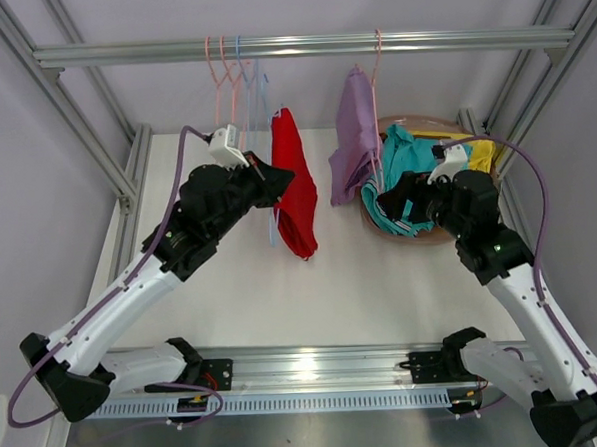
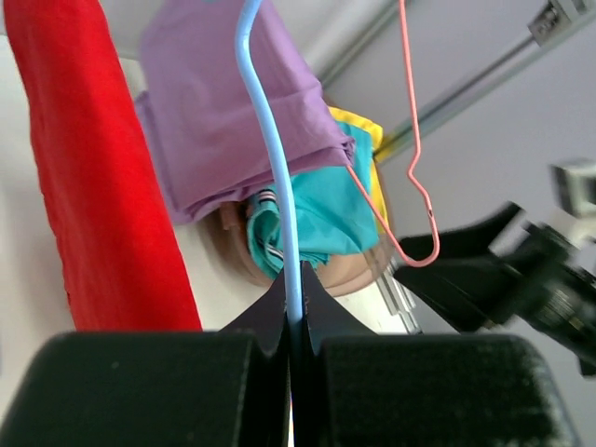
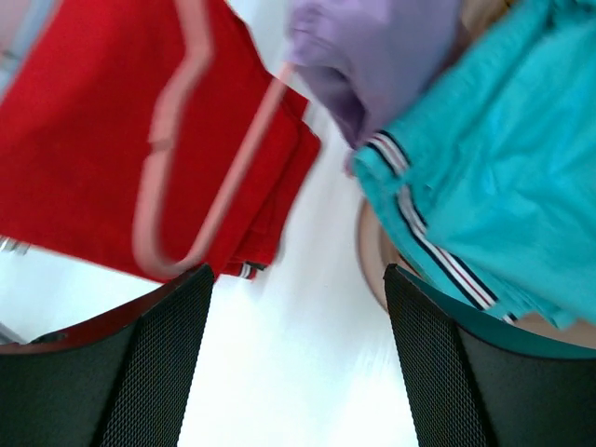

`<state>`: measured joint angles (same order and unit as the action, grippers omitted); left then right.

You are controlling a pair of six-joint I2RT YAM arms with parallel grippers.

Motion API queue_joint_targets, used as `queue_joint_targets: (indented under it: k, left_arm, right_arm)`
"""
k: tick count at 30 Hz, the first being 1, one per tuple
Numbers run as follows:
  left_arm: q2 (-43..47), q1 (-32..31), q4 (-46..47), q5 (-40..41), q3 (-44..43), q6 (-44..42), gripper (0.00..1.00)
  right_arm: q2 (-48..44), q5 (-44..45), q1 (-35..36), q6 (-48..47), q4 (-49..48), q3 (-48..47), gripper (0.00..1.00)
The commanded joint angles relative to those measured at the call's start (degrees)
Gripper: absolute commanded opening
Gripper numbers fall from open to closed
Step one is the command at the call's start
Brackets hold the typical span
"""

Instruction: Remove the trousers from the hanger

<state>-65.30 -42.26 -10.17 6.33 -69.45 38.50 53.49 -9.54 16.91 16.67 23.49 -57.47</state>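
Note:
The red trousers (image 1: 294, 184) hang on a blue hanger (image 1: 261, 95) from the rail. My left gripper (image 1: 273, 188) is shut on that blue hanger's wire (image 2: 270, 158), with the red trousers (image 2: 93, 168) just to its right. The lavender trousers (image 1: 353, 131) hang on a pink hanger (image 1: 377, 69). My right gripper (image 1: 385, 197) is open and empty, below the lavender trousers (image 3: 382, 56) and beside the pink hanger (image 3: 205, 168). The teal trousers (image 1: 411, 162) and yellow trousers (image 1: 480, 154) lie in the tub. The brown trousers are out of view.
The pinkish round tub (image 1: 411, 234) stands at the back right. Empty pink hangers (image 1: 221, 72) hang at the rail's left. Aluminium frame posts (image 1: 115, 163) border both sides. The white table (image 1: 312, 293) stretches in front.

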Motion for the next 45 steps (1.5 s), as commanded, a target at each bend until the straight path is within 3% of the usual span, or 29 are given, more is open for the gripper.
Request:
queue_joint_targets:
  k: [1, 8, 14, 17, 27, 35, 45]
  left_arm:
    - [5.4, -0.5, 5.4, 8.5, -0.6, -1.8, 0.00]
    - [8.0, -2.1, 3.7, 15.5, 4.3, -1.4, 0.01]
    - [8.3, -3.2, 4.5, 18.2, 7.2, -4.0, 0.00]
    - [7.9, -3.2, 3.0, 18.6, 6.9, -4.2, 0.00]
    - [9.4, -1.9, -1.1, 17.4, 7.0, -3.8, 0.00]
    - [8.6, 1.4, -2.9, 12.7, 6.0, -1.6, 0.00]
    - [8.2, 4.2, -3.5, 8.1, 5.5, 0.3, 0.00]
  right_arm:
    - [-3.7, 4.3, 5.6, -3.0, -3.9, -2.5, 0.79]
    - [-5.2, 15.1, 23.3, -7.1, -7.9, 0.2, 0.80]
    - [1.3, 35.6, 42.8, -16.0, -15.2, 1.3, 0.81]
    - [4.8, 42.1, 47.0, -19.2, -21.5, 2.7, 0.80]
    - [12.3, 40.1, 47.7, -20.4, -45.9, 11.3, 0.76]
    - [22.7, 33.9, 48.0, -16.9, -56.7, 11.7, 0.75]
    - [31.3, 29.1, 47.7, -14.3, -63.3, 8.9, 0.75]
